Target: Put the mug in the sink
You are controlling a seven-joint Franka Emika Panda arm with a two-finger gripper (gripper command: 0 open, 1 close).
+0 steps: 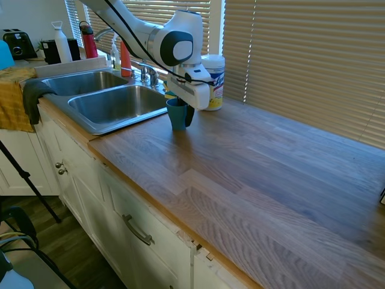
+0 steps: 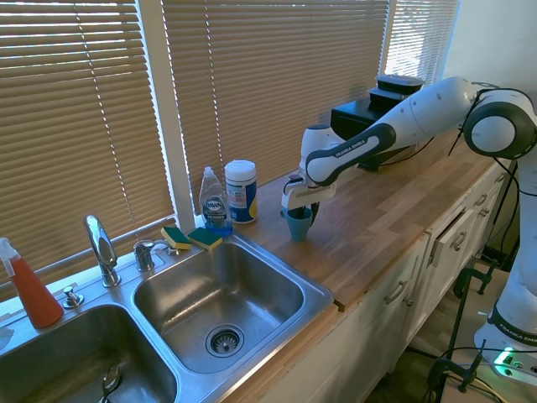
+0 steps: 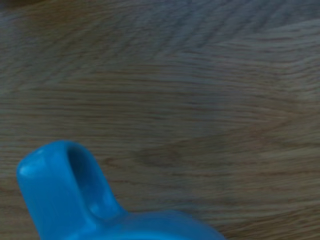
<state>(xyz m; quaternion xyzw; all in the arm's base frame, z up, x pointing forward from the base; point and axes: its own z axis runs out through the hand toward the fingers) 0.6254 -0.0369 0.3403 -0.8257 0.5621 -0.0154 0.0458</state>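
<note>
From the second outside view, far left stands an orange spray bottle (image 2: pixel 32 290) behind the sink (image 2: pixel 323 295). The sink is a steel double basin; the left bowl (image 2: pixel 50 361) has a shiny metal object in it and the right bowl (image 2: pixel 220 294) looks bare but for its drain, with a chrome tap (image 2: pixel 101 246) between them at the back. Two green-and-yellow sponges (image 2: pixel 191 238) lie on the back rim, and beside them a clear soap bottle (image 2: pixel 214 201) holds blue liquid. Next is a white wipes tub (image 2: pixel 241 191), lid on.

Then the mug (image 2: pixel 299 223): small, teal-blue, matte, slightly tapered, upright on the wooden bench (image 2: pixel 394 210), just right of the sink's edge and not in it. I cannot see anything inside it but one finger of my pincer. The wrist view shows its curved handle (image 3: pixel 65 185) close up against the wood grain.

My pincer (image 2: pixel 299 210) sits down over the mug's rim, one finger (image 1: pixel 189 114) outside the wall on the side away from the sink; it looks closed on the mug, which rests on the bench. Further right, dark containers (image 2: pixel 373 105) stand by the window.
</note>
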